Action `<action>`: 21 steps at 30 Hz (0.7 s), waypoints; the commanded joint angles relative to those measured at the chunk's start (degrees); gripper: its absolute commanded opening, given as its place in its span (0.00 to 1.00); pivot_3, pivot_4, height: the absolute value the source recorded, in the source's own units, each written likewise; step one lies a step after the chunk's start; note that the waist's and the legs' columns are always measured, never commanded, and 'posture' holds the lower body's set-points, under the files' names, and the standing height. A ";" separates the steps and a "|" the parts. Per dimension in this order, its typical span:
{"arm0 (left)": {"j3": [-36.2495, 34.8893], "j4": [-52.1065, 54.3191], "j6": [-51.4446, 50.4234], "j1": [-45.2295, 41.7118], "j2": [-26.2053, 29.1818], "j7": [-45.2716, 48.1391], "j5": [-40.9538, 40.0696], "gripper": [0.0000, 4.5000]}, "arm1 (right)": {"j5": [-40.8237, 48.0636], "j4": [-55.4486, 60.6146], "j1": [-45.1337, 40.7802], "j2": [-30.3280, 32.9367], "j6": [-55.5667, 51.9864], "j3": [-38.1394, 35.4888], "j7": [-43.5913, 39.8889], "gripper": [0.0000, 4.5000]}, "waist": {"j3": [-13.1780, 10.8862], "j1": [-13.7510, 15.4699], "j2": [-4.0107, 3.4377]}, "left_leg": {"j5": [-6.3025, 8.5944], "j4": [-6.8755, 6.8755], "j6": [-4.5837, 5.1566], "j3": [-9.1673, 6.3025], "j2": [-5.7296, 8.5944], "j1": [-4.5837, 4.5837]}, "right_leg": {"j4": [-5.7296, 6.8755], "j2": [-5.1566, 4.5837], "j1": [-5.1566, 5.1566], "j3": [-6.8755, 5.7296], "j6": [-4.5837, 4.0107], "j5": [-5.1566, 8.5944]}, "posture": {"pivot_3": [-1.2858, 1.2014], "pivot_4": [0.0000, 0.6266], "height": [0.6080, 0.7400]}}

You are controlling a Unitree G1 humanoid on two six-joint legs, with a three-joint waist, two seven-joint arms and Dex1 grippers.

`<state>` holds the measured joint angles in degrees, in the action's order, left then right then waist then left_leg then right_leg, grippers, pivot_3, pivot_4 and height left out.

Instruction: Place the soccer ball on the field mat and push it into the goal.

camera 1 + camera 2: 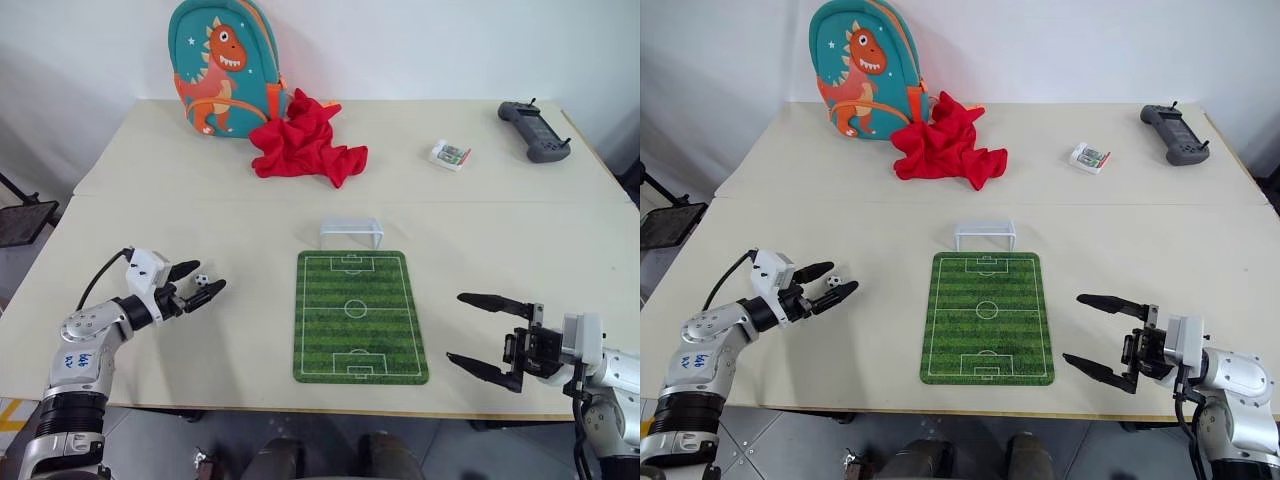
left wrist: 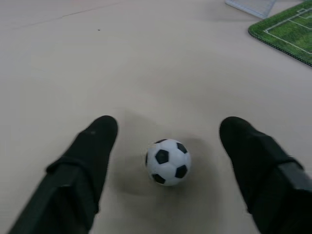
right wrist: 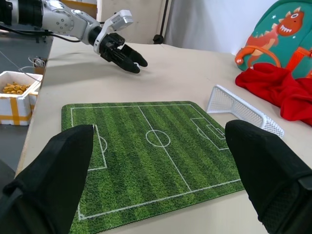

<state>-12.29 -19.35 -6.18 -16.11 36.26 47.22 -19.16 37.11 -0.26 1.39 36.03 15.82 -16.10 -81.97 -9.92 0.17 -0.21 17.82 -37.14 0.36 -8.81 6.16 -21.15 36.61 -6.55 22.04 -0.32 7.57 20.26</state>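
Observation:
The soccer ball (image 2: 168,162), tiny and white with black patches, rests on the table left of the field mat (image 1: 360,315). My left gripper (image 1: 207,277) is open with one finger on each side of the ball, and a gap shows on both sides. The green field mat lies flat at the table's front centre. The goal (image 1: 351,233), a low whitish frame, stands just beyond the mat's far end. My right gripper (image 1: 456,328) hangs open and empty to the right of the mat, pointing towards it.
A teal dinosaur backpack (image 1: 222,65) and a crumpled red cloth (image 1: 305,140) sit at the back of the table. A small box (image 1: 450,155) and a grey controller (image 1: 534,130) lie at the back right. A white box (image 3: 17,87) stands off the table.

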 commanded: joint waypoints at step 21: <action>25.49 27.59 -9.63 -10.81 -7.32 12.20 1.44 0.19 | 6.85 -7.84 4.08 16.98 1.36 -4.11 -10.53 1.00 | -0.01 1.67 0.01 | 0.00 -0.10 0.09 0.06 0.07 -0.05 | -0.15 -0.02 -0.12 0.03 0.07 -0.04 | 0.52 0.24 1.00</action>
<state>9.42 6.06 -13.60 -27.37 29.99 59.43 -18.68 41.98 -8.17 3.85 51.39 15.35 -20.58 -88.00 -9.93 1.84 -0.20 17.82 -37.18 0.45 -8.71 6.22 -21.19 36.43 -6.56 21.92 -0.28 7.64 20.22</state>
